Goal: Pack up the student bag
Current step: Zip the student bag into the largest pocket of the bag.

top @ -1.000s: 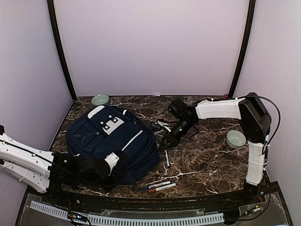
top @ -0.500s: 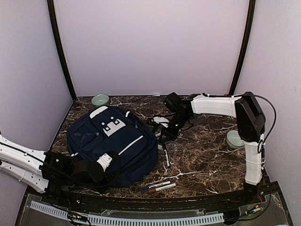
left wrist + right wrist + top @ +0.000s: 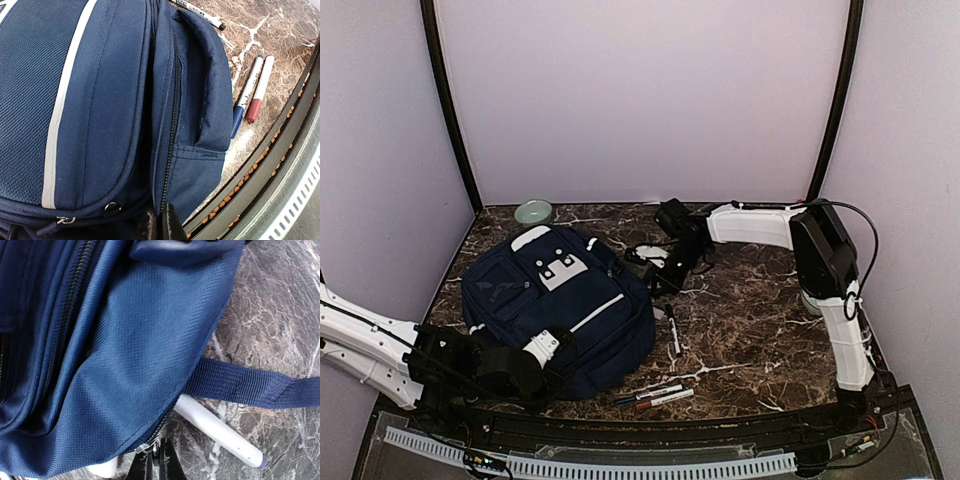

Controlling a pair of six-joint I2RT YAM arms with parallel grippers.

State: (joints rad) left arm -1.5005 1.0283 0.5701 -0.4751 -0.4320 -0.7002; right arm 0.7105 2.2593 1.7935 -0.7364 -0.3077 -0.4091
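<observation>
Left arm low, near-left; right arm stretched leftward. Left gripper (image 3: 560,352) and right gripper (image 3: 658,283): jaws clamped on student bag (image 3: 520,290).

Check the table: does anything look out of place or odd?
A white marker with a purple tip lies partly under the edge of the navy-blue fabric backpack; a blue-capped marker and a red-capped marker lie loose beside it, not packed.

Soft, even light fills the overhead view, leaving faint shadow under the student bag (image 3: 555,300), while both wrist views show crisp fabric weave, go dark and blurred at 6 o'clock, and the left bows the edge rail (image 3: 270,172) toward 4 o'clock.
</observation>
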